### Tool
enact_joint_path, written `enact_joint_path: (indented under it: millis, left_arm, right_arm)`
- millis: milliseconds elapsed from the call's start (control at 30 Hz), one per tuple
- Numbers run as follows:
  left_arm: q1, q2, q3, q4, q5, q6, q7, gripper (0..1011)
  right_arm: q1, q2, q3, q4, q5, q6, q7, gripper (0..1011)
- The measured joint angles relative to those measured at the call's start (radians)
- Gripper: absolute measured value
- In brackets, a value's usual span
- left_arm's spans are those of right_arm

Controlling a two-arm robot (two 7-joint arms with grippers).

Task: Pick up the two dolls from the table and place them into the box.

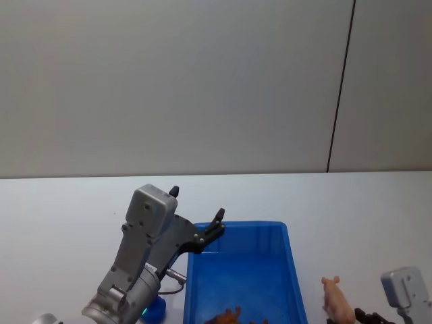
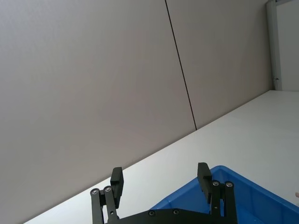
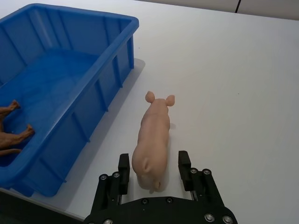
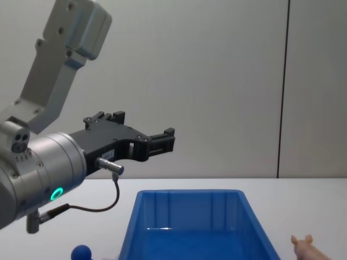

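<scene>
So the pink pig (image 3: 154,140) is on the desk (image 3: 233,93) just right of the blue box (image 3: 112,70). The right gripper (image 3: 153,161) has its jaws apart either side of the pig's rear, not clamped. Meanwhile the left gripper (image 2: 160,172) hangs over the box's far left corner, jaws apart, holding nothing. The blue ball (image 4: 81,252) sits just left of the box, and a brown animal figure (image 3: 9,135) lies inside it.
</scene>
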Motion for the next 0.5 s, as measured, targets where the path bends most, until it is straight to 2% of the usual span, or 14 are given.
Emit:
enact_joint_path:
  millis: [133, 200, 333, 500]
  left_arm:
    - [0.000, 0.000, 0.000, 0.000, 0.000, 0.000, 0.000, 1001]
    - [0.000, 0.000, 0.000, 0.000, 0.000, 0.000, 0.000, 1001]
    - [0.000, 0.000, 0.000, 0.000, 0.000, 0.000, 0.000, 1001]
    - [0.000, 0.000, 0.000, 0.000, 0.000, 0.000, 0.000, 1002]
  right_arm:
    - [0.000, -0.003, -0.002, 0.015, -0.008, -0.024, 0.006, 545]
    - [-0.001, -0.004, -0.003, 0.019, -0.014, -0.040, 0.008, 443]
    - [-0.002, -0.004, -0.004, 0.022, -0.023, -0.066, 0.008, 371]
    - [-0.005, -0.004, -0.004, 0.020, -0.042, -0.114, 0.006, 363]
